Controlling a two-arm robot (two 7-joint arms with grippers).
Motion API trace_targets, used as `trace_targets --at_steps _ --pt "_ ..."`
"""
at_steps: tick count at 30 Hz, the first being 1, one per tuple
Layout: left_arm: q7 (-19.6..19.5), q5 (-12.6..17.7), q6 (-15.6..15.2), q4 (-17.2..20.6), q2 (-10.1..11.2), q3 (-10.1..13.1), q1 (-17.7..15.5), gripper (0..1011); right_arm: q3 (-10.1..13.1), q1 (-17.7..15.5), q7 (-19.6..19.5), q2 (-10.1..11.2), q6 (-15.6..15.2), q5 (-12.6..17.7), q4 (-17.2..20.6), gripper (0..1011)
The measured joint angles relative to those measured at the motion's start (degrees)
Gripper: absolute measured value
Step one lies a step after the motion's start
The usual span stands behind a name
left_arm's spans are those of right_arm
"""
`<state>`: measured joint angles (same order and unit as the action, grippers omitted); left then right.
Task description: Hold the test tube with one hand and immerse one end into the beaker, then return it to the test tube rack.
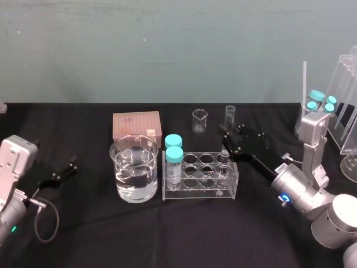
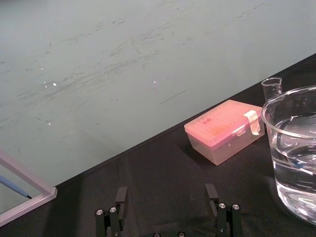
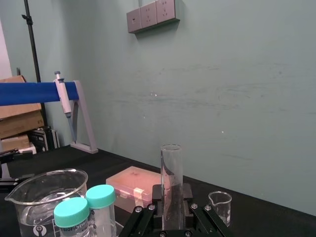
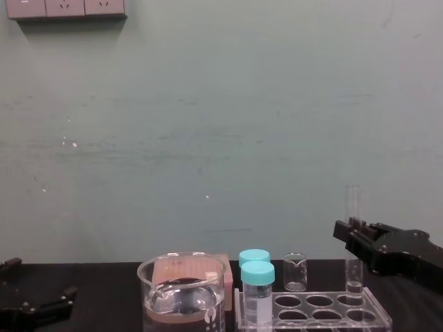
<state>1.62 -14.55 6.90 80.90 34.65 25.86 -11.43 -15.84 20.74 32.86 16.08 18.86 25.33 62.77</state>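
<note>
The test tube (image 1: 228, 120) stands upright in the right end hole of the test tube rack (image 1: 192, 194). My right gripper (image 1: 225, 142) reaches in from the right and is shut on the test tube partway up. In the right wrist view the test tube (image 3: 171, 168) rises between the black fingers (image 3: 157, 193). In the chest view the tube (image 4: 353, 207) has its rounded end down inside the rack (image 4: 311, 308). The beaker (image 1: 134, 167), holding clear liquid, sits just left of the rack. At the table's left edge my left gripper (image 1: 70, 167) rests open with nothing between its fingers (image 2: 121, 197).
Two teal-capped vials (image 1: 174, 153) stand in the rack's left end. Behind the beaker is a pink tip box (image 1: 136, 125), with a tiny clear beaker (image 1: 199, 120) to its right. A clear stand (image 1: 346, 106) with more vials occupies the far right.
</note>
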Motion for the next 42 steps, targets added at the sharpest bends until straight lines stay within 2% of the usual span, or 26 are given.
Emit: trace_targets --at_steps 33,38,39,41,42 --pt "0.0 0.0 0.0 0.0 0.0 0.0 0.0 1000 -0.3 -0.1 -0.6 0.1 -0.7 -1.0 0.1 228" --pt "0.0 0.0 0.0 0.0 0.0 0.0 0.0 1000 -0.3 -0.1 -0.6 0.1 -0.7 -0.9 0.1 335" --pt "0.0 0.0 0.0 0.0 0.0 0.0 0.0 1000 -0.2 -0.1 -0.6 0.1 -0.7 -0.9 0.1 397" --pt "0.0 0.0 0.0 0.0 0.0 0.0 0.0 1000 -0.2 -0.1 -0.6 0.1 -0.7 -0.9 0.1 437" --pt "0.0 0.0 0.0 0.0 0.0 0.0 0.0 1000 -0.2 -0.1 -0.6 0.1 -0.7 -0.9 0.1 499"
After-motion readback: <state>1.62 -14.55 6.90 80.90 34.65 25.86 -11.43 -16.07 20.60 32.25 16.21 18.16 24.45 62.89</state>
